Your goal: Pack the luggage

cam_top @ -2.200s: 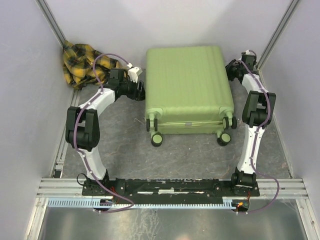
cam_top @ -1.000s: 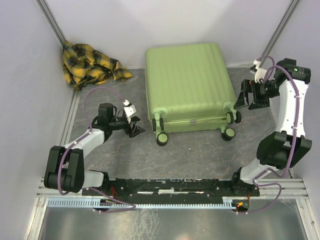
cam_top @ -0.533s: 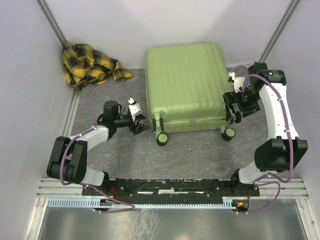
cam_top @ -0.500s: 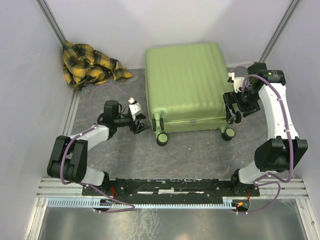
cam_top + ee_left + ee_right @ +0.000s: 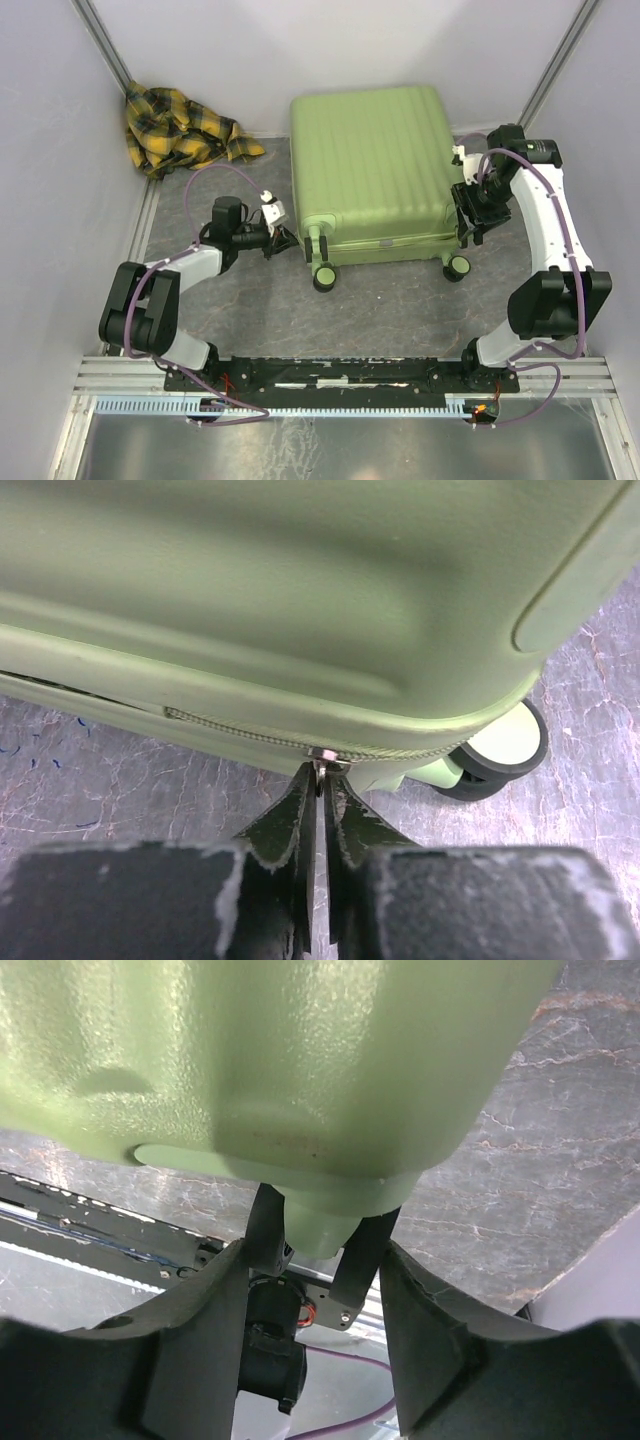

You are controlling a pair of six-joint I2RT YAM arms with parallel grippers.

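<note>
You had the luggage (image 5: 375,170) lying flat and closed toward the far middle of the bench (image 5: 380,300), so nothing was packed yet, and the yellow plaid cloth (image 5: 175,125) sat bunched in the far left corner, well apart from it. Your right gripper (image 5: 326,1210) straddled the wheel housing (image 5: 320,1242) at the case's near right corner, jaws partly apart; whether they pinched it I could not tell. Your left gripper (image 5: 322,780) was pinched narrow on the zipper pull (image 5: 323,755) at the near left corner; by my reading, unzipping, opening and loading were all left to do.
</note>
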